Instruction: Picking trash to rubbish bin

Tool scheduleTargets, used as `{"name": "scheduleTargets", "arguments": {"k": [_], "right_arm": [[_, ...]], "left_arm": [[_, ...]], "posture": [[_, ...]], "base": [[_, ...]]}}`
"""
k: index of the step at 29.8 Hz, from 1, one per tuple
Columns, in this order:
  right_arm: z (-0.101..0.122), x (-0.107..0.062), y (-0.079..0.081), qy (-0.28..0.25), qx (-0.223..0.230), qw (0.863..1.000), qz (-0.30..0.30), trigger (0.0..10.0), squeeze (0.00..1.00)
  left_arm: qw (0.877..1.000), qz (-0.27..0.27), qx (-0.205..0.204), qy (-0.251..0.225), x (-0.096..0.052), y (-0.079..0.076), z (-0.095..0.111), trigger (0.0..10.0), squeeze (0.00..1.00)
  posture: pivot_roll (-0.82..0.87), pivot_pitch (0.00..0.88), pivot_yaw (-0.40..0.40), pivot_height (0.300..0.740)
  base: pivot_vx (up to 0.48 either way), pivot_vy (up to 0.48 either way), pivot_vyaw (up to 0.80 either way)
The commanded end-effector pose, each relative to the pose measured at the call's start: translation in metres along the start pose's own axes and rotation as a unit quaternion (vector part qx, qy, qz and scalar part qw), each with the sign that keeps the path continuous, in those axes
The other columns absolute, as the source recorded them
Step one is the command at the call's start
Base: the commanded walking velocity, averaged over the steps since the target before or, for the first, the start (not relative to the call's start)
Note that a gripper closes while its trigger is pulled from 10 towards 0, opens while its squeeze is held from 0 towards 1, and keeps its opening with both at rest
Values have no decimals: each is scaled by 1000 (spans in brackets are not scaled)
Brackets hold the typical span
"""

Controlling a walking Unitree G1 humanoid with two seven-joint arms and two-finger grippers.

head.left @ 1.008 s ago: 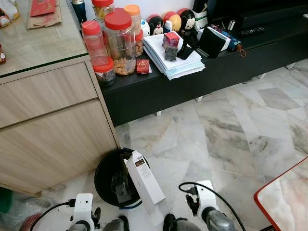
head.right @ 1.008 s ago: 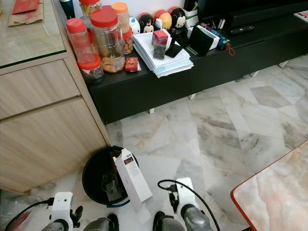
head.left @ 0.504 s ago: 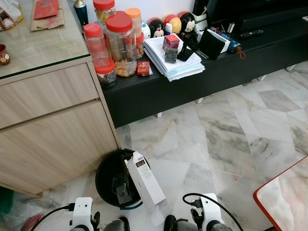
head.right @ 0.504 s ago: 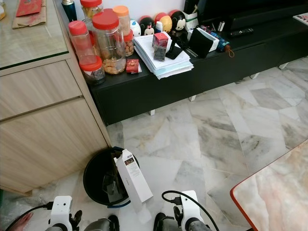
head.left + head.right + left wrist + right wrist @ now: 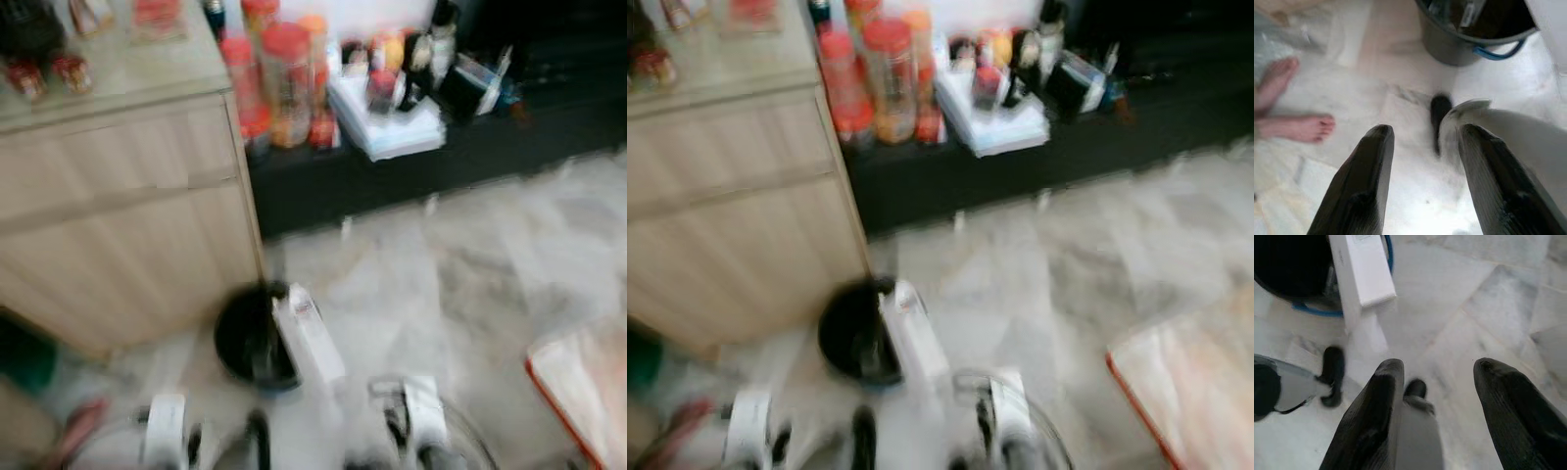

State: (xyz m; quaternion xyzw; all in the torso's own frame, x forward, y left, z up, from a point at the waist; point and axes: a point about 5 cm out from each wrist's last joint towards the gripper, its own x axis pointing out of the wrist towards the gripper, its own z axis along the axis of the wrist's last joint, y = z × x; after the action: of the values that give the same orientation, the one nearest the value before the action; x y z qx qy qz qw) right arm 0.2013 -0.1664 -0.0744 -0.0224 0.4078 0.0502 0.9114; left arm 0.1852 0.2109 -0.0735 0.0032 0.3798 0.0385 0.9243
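Both tools, left and right, hang spread and empty near the white box leaning lengthwise out of the black bin.

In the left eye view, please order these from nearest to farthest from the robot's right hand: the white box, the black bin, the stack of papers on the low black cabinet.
From the right hand, low in the view:
1. White box, leaning at the bin's right side, just ahead and to the left.
2. Black bin, on the floor behind the box, beside the wooden cabinet.
3. Stack of papers, far ahead on the low black cabinet.
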Motion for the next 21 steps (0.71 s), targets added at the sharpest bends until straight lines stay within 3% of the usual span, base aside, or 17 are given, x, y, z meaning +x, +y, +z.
{"name": "scheduleTargets", "arguments": {"k": [1,21], "right_arm": [[-12,-2,2,21,8,1000,2,10000,0],[-12,-2,3,20,11,1000,1,10000,0]], "left_arm": [[1000,9,-4,8,-1,7,-3,10000,0],[1000,15,-10,9,-1,9,-2,10000,0]], "posture": [[125,181,-27,740],[128,182,-26,740]], "base": [[-251,0,0],[-249,0,0]]}}
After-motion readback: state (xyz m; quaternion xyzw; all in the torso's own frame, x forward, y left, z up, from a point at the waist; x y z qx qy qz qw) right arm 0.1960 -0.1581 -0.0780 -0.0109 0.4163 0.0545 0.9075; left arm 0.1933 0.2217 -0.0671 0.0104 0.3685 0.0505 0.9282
